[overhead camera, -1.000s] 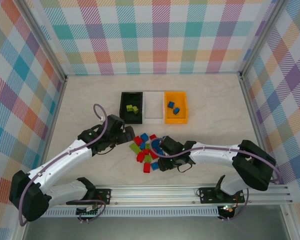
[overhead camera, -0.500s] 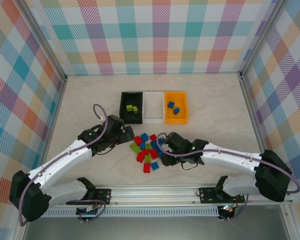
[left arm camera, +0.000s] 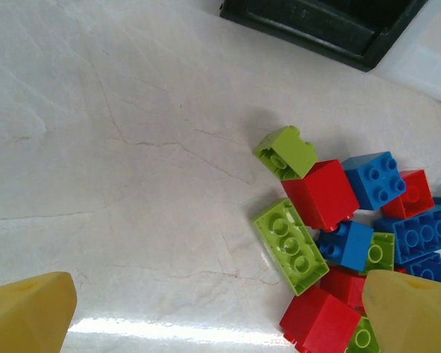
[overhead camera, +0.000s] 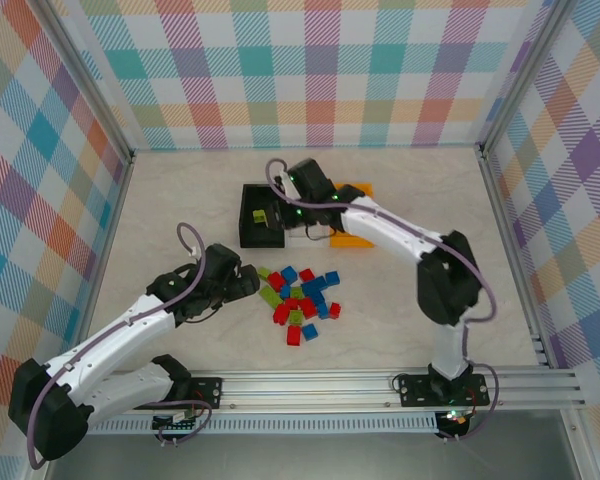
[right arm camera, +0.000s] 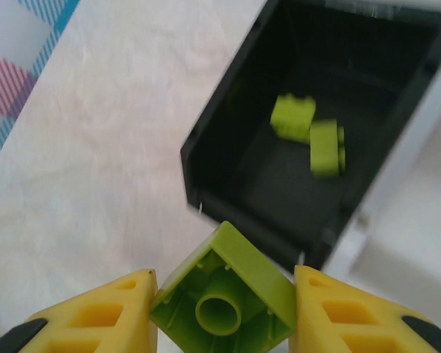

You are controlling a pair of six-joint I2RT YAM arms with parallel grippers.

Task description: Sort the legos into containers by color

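right gripper [right arm camera: 224, 294] clamped on lime brick [right arm camera: 228, 268] at black bin [right arm camera: 231, 125] rim, left gripper [left arm camera: 217, 287] spread wide, loose legos [left arm camera: 327, 195] before bin

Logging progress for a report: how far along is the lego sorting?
Done: two lime bricks lie in the black bin. In hand: the right gripper holds another lime brick by that bin's rim. Left: a mixed pile of red, blue and lime bricks on the table, the open left gripper beside it. The right arm hides most of the white bin and orange bin.

Marble-look tabletop [overhead camera: 180, 200], plaid walls [overhead camera: 320, 70], metal rail [overhead camera: 330, 385]
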